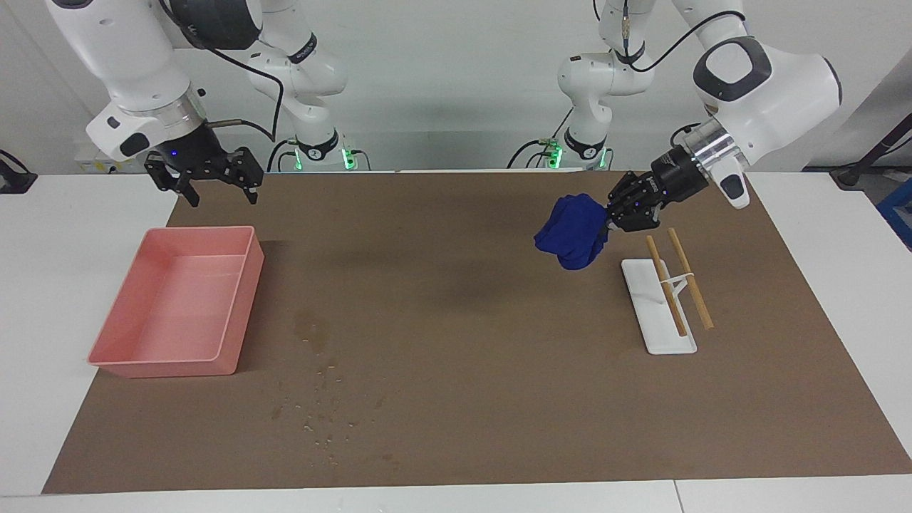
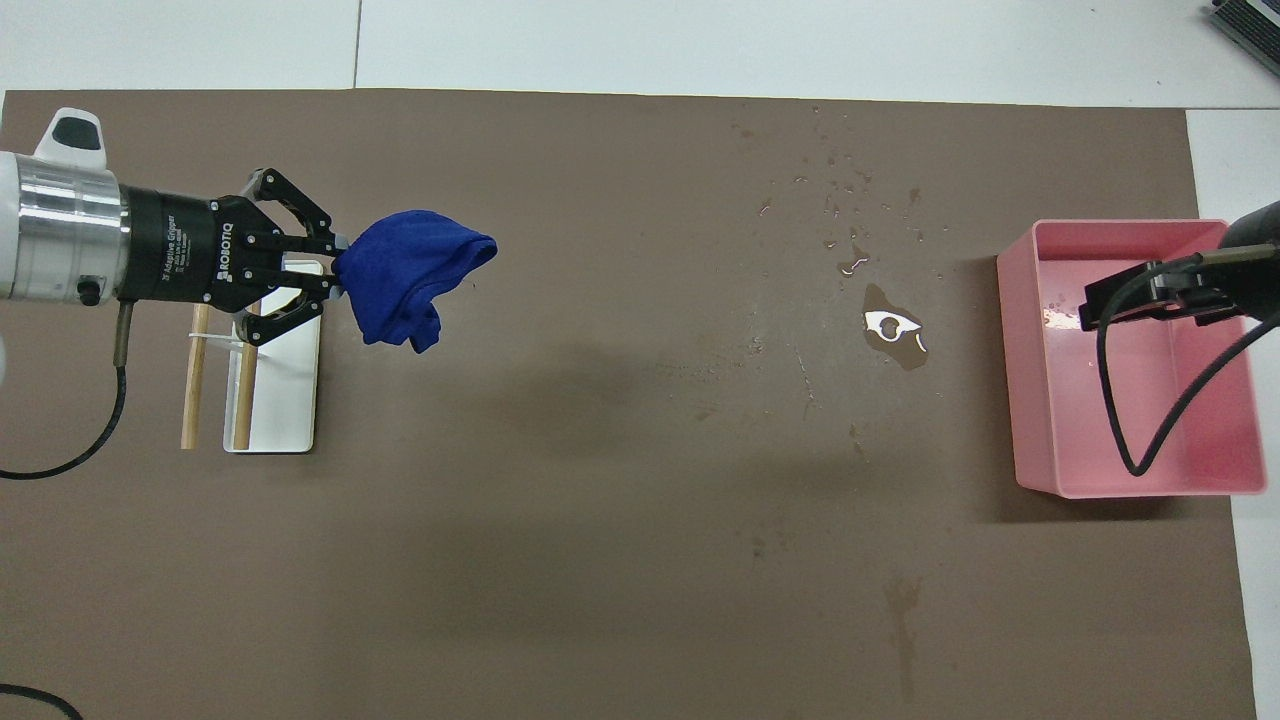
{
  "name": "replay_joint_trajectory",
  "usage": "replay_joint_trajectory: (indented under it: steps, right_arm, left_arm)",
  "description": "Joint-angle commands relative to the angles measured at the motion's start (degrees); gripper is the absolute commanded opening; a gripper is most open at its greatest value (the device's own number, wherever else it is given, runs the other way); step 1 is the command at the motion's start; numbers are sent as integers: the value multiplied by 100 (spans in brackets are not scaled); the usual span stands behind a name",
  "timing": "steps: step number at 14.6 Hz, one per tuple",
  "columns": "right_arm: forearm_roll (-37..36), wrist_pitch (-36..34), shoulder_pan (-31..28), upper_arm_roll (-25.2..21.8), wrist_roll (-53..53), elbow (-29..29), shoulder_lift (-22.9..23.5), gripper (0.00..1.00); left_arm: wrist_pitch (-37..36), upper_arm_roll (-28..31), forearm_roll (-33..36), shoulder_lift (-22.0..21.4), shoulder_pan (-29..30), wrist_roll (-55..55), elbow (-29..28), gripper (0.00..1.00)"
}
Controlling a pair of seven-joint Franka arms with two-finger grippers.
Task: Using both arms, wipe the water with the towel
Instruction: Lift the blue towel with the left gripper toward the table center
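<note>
high facing view, steep overhead view, both probably sharing whole mat (image 1: pixel 456 342)

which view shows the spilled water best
The overhead view: the water glints as a bright puddle beside the pink tray, droplets scattered farther from the robots. The facing view shows only a dull damp blotch and faint specks.

Left arm stretched low and nearly level over the worktop (image 1: pixel 456 427), left claw (image 1: pixel 611 212) clamped tight on the towel (image 1: pixel 573 231), held aloft. Right arm waiting, wrist pointing down, right claw (image 1: pixel 217 187) spread wide, hanging in the air.
</note>
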Motion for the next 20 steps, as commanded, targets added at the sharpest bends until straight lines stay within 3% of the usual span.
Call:
replay_joint_trajectory:
  steps: [1,5,8,14,17,20]
  right_arm:
    - [-31,25,-42,39,13,-57,-59,100]
    - [-31,25,-42,39,13,-57,-59,100]
    - [-31,33,-42,39,31,-57,-59,100]
    - [-31,16,-34,47,-4,-57,-59,100]
    - [109,-292,19,65,-74,-57,-332,100]
    - [679,574,150,152,-224,-451,-454,100]
  left_arm:
    - [-90,44,-496,-294,-9,-330,-73,0]
    - [586,35,-524,-496,-475,-514,-600,0]
    - [1621,26,-524,-531,-1036,-1050,-880,0]
    - [2483,8,-620,-637,-1423,-1367,-1233,0]
    - [2802,8,-620,-637,-1609,-1500,-1339,0]
    - [2793,8,-620,-637,-1600,-1509,-1339,0]
